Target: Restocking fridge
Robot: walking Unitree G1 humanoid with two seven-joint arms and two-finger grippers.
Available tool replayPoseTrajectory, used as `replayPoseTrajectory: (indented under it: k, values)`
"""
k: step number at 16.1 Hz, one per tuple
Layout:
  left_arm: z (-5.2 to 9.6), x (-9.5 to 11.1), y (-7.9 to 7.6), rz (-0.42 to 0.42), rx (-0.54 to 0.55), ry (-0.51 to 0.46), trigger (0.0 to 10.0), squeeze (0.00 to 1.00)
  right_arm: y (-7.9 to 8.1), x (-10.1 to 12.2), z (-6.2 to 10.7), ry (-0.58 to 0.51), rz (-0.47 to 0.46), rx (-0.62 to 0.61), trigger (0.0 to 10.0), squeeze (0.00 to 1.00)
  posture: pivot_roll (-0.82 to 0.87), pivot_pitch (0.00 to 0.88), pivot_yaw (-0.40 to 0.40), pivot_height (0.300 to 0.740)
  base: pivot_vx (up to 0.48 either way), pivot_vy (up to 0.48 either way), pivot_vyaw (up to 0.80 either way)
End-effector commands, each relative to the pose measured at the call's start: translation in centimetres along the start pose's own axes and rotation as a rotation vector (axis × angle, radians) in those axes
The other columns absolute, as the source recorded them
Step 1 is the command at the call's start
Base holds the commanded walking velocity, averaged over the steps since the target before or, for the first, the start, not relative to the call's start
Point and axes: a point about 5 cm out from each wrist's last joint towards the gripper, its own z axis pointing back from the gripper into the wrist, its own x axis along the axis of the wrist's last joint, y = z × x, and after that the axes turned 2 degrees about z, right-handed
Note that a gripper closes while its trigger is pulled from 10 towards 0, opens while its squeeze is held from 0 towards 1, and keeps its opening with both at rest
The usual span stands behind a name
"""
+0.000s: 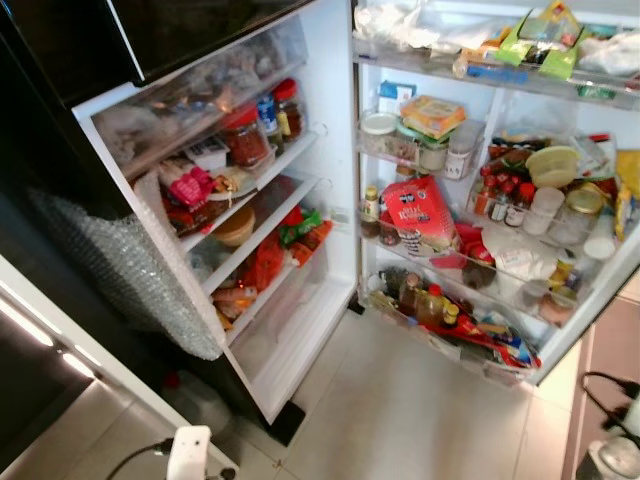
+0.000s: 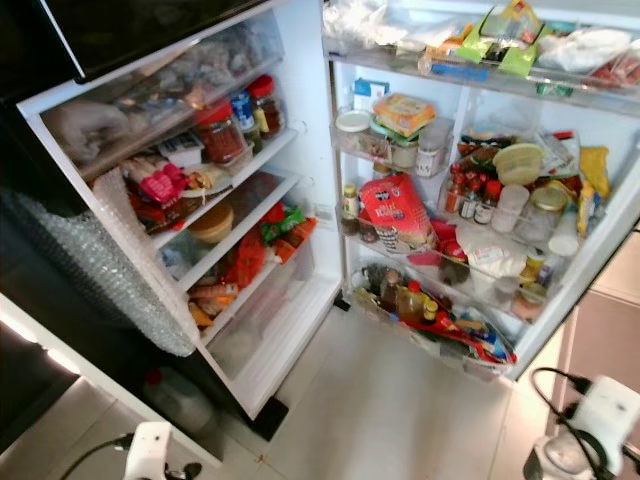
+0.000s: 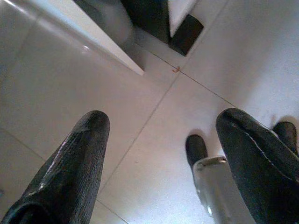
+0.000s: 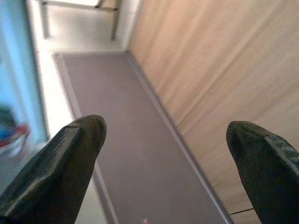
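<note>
stood before the open fridge, shelves and door racks already crowded; both left gripper and right gripper hung spread wide, empty. stage unclear.

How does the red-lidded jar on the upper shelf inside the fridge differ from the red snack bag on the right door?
The red-lidded jar is a rigid, clear container standing upright; the red snack bag is soft, opaque packaging that leans tilted. The jar shows dark red contents through its wall, while the bag carries white print. The jar sits among other jars on its shelf; the bag reaches about as high as the bottle beside it. Both are red and stored on shelves of the open fridge.
</note>
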Motion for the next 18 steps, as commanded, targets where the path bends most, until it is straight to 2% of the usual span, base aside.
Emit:
replayPoseTrajectory:
  k: [1,5,8,12,16,18]
  values:
    - [0.0,0.1,0.5,-0.037,0.005,0.0,10.0,0.0,-0.7,1.2,-0.6,-0.042,-0.053,-0.067,10.0,0.0,-0.14,0.0,0.115,0.74,0.0,0.0,0.0]
    - [0.1,0.1,1.3,-0.051,0.019,-0.003,10.0,0.0,-2.4,4.1,-2.2,-0.151,-0.073,-0.164,10.0,0.0,-0.13,0.0,0.104,0.74,0.0,0.0,0.0]
    - [0.3,-0.6,2.0,-0.046,0.037,0.012,10.0,0.0,-3.7,5.4,-3.0,-0.182,-0.108,-0.231,10.0,0.0,-0.12,0.0,0.101,0.74,0.0,0.0,0.0]
    - [0.3,-0.7,1.7,-0.041,0.035,0.014,10.0,0.0,-4.1,6.6,-3.4,-0.213,-0.128,-0.26,10.0,0.0,-0.12,0.0,0.1,0.74,0.0,0.0,0.0]
    - [0.2,-0.2,1.1,-0.04,0.024,0.002,10.0,0.0,-3.5,7.5,-3.3,-0.264,-0.12,-0.198,10.0,0.0,-0.12,0.0,0.101,0.74,0.0,0.0,0.0]
    - [0.1,0.0,0.9,-0.047,0.018,-0.004,10.0,0.0,-3.7,7.4,-3.3,-0.262,-0.112,-0.212,10.0,0.0,-0.12,0.0,0.101,0.74,0.0,0.0,0.0]
